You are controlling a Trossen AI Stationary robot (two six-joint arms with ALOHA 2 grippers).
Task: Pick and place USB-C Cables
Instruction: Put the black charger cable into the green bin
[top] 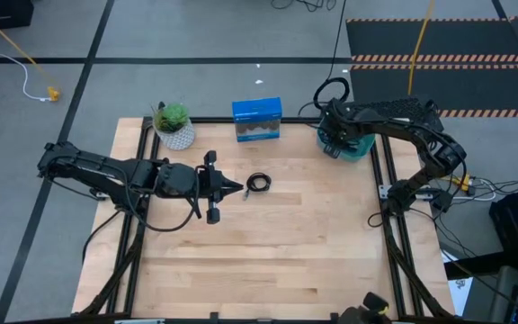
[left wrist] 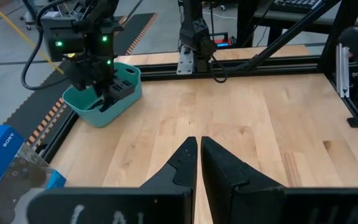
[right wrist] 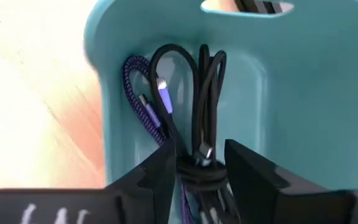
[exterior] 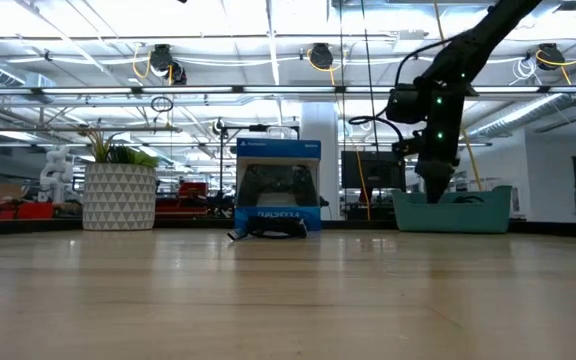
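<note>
three usb-c cables show in all. two lie inside the teal bin [right wrist: 303, 93] at the counter's far right corner: a long black bundle [right wrist: 205, 106] and a blue-purple cable [right wrist: 143, 106], side by side and touching against the bin's inner wall. the third, a tight black coil [top: 259, 183], lies alone on the bare wood near the counter's [top: 268, 261] middle, well apart from the bin.

the right tool [right wrist: 196, 169] reaches down into the bin, its two fingers narrowly parted on either side of the black bundle's bound end. they sit close to the bundle, but whether they press on it cannot be told. the blue-purple cable runs down past one finger [right wrist: 157, 177]. in the low view the right arm [exterior: 438, 110] drops steeply into the bin from above, with green lights glowing on its wrist.

the left tool [top: 234, 189] hovers high above the counter, its tips pointing mostly sideways, well above the black coil and not touching it. its two fingers [left wrist: 182, 165] are closed almost together, with only a thin slit between them, and they hold nothing.

along the far edge of the counter stand one potted plant [top: 174, 124] in a white patterned pot and one blue box [top: 257, 120] with a game controller pictured on it, the box between the plant and the bin. one large black cable loop [top: 331, 92] rises behind the bin.
</note>
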